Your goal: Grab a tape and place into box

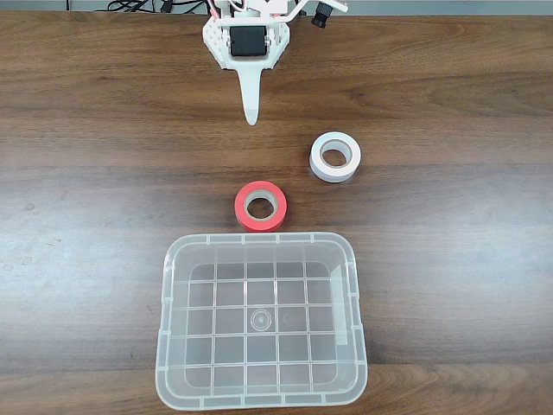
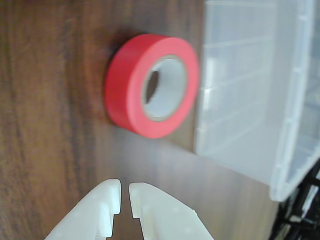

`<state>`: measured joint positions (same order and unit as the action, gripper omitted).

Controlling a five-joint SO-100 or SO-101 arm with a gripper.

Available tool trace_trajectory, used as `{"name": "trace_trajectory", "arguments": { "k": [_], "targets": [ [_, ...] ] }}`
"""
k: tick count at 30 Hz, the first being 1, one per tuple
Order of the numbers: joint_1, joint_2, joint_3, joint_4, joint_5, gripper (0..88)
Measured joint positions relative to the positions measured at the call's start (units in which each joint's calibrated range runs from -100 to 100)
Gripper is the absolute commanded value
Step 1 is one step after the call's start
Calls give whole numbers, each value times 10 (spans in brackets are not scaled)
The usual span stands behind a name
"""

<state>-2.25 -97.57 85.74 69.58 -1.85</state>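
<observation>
The red tape (image 1: 239,209) lies flat on the wooden table, just beyond the far rim of the clear box (image 1: 259,239). The box has a grid bottom and holds nothing. My white gripper (image 1: 251,114) hangs at the far edge of the table, pointing toward the tape and well short of it. In the wrist view the tape (image 2: 125,90) sits ahead of my gripper (image 2: 125,195), right beside the wall of the box (image 2: 240,100). The fingertips are almost touching, with nothing between them.
A white tape roll (image 1: 333,176) lies to the right of the red one in the fixed view, a little farther from the box. Bare wooden table (image 1: 104,216) stretches to both sides.
</observation>
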Motion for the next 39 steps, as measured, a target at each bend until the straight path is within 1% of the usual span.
{"name": "trace_trajectory", "arguments": {
  "k": [3, 7, 14, 19, 25, 33, 35, 39],
  "targets": [
    [0, 55, -51, 0, -5, 13],
    [0, 176, -144, 0, -7, 13],
    [0, 470, -366, 1, -7, 13],
    [0, 658, -485, 31, -7, 13],
    [0, 785, -518, 16, 24, 14],
    [0, 888, -518, -53, 32, 21],
    [0, 906, -519, -60, 32, 61],
    [0, 925, -519, -67, 32, 222]
  ]
}}
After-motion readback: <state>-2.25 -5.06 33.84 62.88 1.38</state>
